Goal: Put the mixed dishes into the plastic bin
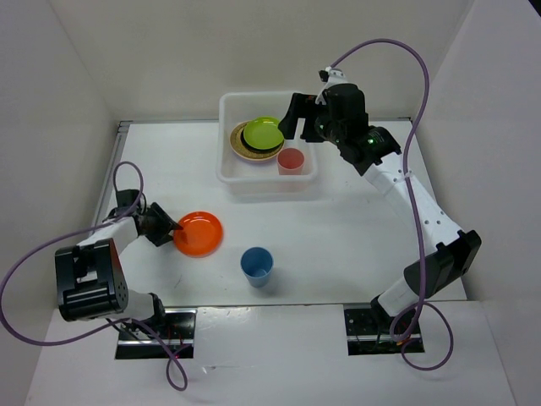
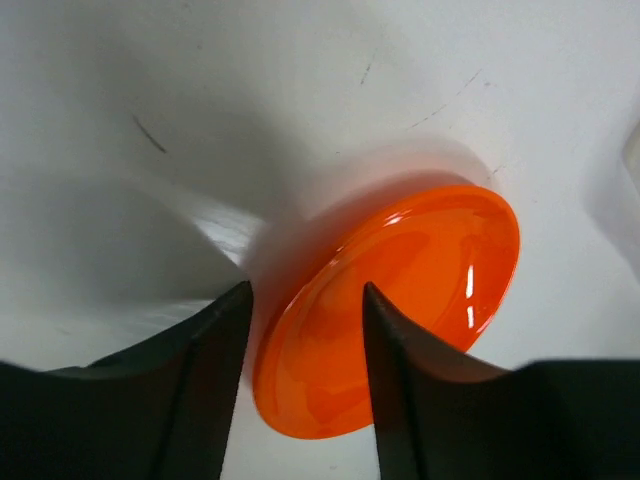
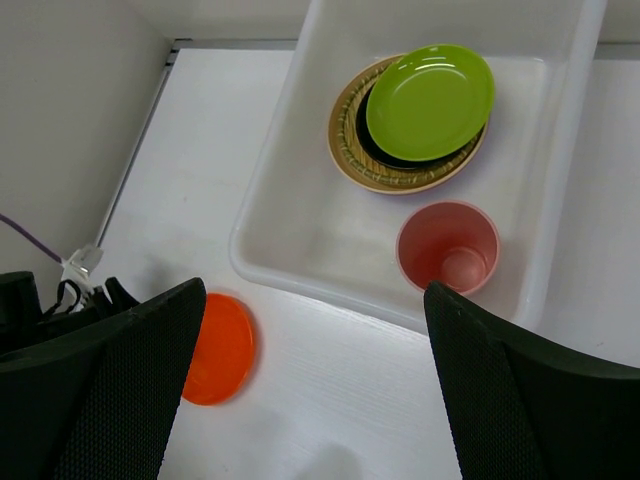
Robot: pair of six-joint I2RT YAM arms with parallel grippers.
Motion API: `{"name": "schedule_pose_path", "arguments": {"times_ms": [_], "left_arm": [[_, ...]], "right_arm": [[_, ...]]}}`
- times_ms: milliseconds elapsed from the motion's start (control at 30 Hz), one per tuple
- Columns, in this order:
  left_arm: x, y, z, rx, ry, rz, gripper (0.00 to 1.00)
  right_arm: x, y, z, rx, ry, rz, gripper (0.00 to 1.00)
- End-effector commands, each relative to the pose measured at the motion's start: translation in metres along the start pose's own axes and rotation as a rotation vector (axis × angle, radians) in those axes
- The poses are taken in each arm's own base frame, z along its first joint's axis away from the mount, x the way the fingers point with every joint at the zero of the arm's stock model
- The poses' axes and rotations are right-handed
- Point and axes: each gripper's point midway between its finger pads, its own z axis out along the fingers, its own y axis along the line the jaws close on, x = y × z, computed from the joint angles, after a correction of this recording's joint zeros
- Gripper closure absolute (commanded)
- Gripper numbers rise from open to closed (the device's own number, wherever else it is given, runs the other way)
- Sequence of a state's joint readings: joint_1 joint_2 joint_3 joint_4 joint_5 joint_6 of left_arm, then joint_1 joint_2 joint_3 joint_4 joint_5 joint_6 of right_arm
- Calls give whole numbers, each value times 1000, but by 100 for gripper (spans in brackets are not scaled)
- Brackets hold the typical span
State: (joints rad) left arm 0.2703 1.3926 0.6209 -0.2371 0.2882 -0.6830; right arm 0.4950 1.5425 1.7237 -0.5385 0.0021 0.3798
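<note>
The white plastic bin [image 1: 226, 127] stands at the back centre. It holds a bamboo plate [image 1: 239, 149], a black plate on it and a lime green plate [image 1: 263, 131] on top, with a pink cup [image 1: 291, 160] upright beside them. The right wrist view shows the bin [image 3: 300, 90], lime plate [image 3: 430, 100] and pink cup [image 3: 448, 248]. An orange plate [image 1: 199, 233] lies flat on the table. My left gripper [image 1: 173, 230] is half open and straddles its left rim [image 2: 420, 260]. A blue cup [image 1: 256, 264] stands upright near the front. My right gripper [image 1: 297, 127] hangs wide open and empty over the bin.
White enclosure walls stand to the left, back and right of the table. A purple cable [image 1: 127, 178] loops beside the left arm, and another arcs over the right arm [image 1: 418, 211]. The arm bases sit at the near edge.
</note>
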Motion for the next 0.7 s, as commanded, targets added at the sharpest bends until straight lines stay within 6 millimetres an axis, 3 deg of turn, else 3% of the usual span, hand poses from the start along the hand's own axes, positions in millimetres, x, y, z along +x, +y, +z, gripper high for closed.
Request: {"name": "schedule_pose_path", "arguments": {"times_ms": [0, 200, 300, 400, 533, 667], "left_arm": [[15, 10, 13, -18, 37, 18, 50], [18, 12, 18, -35, 42, 42, 77], [18, 11, 18, -54, 37, 59, 83], [16, 11, 18, -66, 21, 72, 98], [23, 9, 18, -67, 40, 88, 100], [33, -10, 12, -31, 58, 156, 100]], "right_arm": [[-23, 16, -16, -57, -80, -17, 6], [-25, 16, -17, -57, -80, -17, 6], [-28, 18, -19, -61, -89, -17, 6], [-28, 18, -19, -61, -89, -17, 6], [-30, 19, -21, -61, -89, -17, 6], [-32, 18, -22, -53, -92, -17, 6]]}}
